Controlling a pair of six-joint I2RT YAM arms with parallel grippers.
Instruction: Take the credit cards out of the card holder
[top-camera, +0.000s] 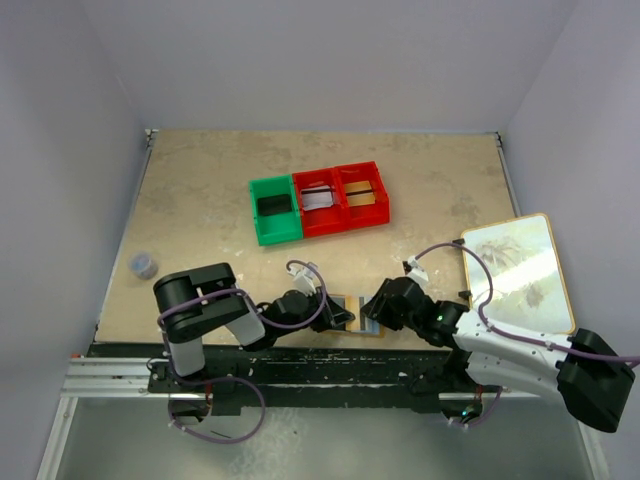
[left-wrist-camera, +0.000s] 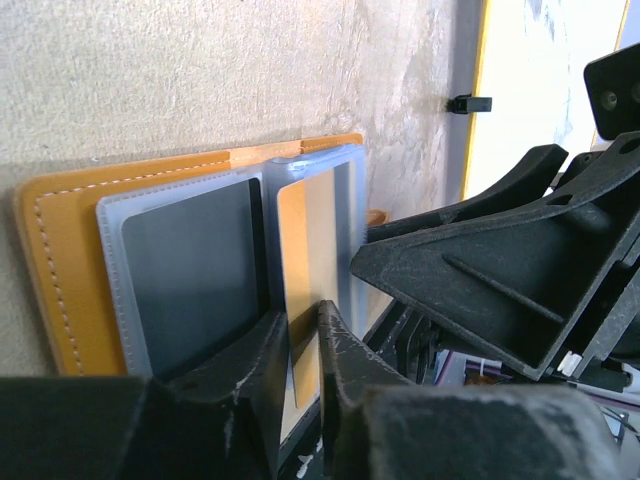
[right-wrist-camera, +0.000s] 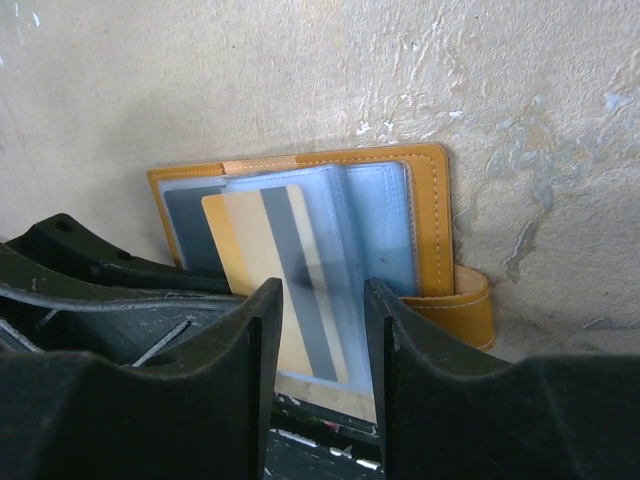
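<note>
Crowding the card holder (top-camera: 350, 315): right tool (top-camera: 377, 306); bins (top-camera: 345, 224) beyond.

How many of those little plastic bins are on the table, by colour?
Green bin: 1
Red bins: 2
Total: 3

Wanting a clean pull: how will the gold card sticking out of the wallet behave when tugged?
The gold card looks thin, flat and unbent, so probably stiff and light. Its smooth face may slip. Soft sleeves of the card holder might cling.
</note>
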